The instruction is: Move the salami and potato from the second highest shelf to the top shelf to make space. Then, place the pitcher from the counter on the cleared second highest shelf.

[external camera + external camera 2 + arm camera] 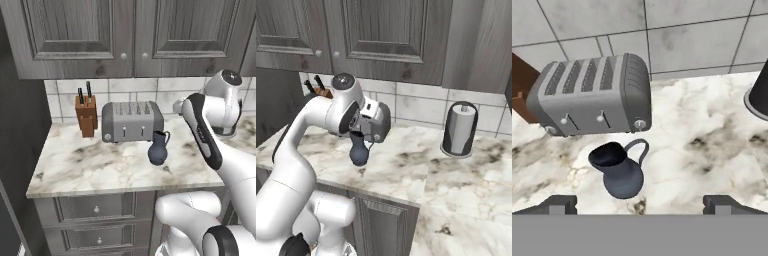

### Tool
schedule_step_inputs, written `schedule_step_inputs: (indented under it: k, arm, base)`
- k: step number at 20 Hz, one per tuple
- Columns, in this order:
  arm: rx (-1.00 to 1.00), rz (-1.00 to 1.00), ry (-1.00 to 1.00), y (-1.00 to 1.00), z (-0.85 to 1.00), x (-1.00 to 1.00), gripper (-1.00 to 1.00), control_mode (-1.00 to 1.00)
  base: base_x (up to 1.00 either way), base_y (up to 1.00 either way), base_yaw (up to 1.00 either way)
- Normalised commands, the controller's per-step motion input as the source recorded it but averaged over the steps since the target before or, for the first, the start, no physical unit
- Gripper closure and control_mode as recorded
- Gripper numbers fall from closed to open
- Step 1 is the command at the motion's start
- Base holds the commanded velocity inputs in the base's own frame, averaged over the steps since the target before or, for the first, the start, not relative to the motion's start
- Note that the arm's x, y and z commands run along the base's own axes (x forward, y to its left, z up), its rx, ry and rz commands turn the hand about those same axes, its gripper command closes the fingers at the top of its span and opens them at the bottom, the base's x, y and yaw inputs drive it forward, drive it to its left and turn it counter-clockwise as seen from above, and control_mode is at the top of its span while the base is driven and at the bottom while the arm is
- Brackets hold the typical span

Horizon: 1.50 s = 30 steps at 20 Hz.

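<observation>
The pitcher (619, 170), a small dark blue-grey jug with a handle, stands upright on the counter (100, 170), just in front of the toaster's (132, 121) right end. To the toaster's left stands a wooden knife block (86, 116) with two dark handles. Well to the toaster's right, a paper towel holder (459, 129) sits near the tiled wall. The gripper (640, 204) hovers above the counter, on the near side of the pitcher, its jaws spread wide and holding nothing; the pitcher lies between the two fingertips (559, 204) in the hand view, untouched.
</observation>
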Motion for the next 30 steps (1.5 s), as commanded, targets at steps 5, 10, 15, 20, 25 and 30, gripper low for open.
schedule_step_inputs:
  k: [5, 10, 15, 20, 25, 30]
  arm:
    - [0.0, 0.18, 0.0, -0.01, -0.35, 0.16, -1.0, -1.0]
    - [0.0, 0.44, -0.01, -0.06, -0.18, 0.02, -1.0, -1.0]
    - [0.0, 0.51, 0.0, -0.21, -0.22, 0.02, -1.0, -1.0]
    - [-0.02, 0.49, -0.02, -0.14, -0.41, 0.19, -1.0, -1.0]
    - [-0.06, 0.36, -0.09, 0.0, -0.52, 0.22, -1.0, -1.0]
    - [-0.03, 0.25, -0.13, -0.05, -0.59, 0.12, -1.0, -1.0]
  base:
    - [0.0, 0.0, 0.0]
    - [0.0, 0.0, 0.0]
    - [0.0, 0.0, 0.0]
    - [0.0, 0.0, 0.0]
    - [0.0, 0.0, 0.0]
    - [0.0, 0.0, 0.0]
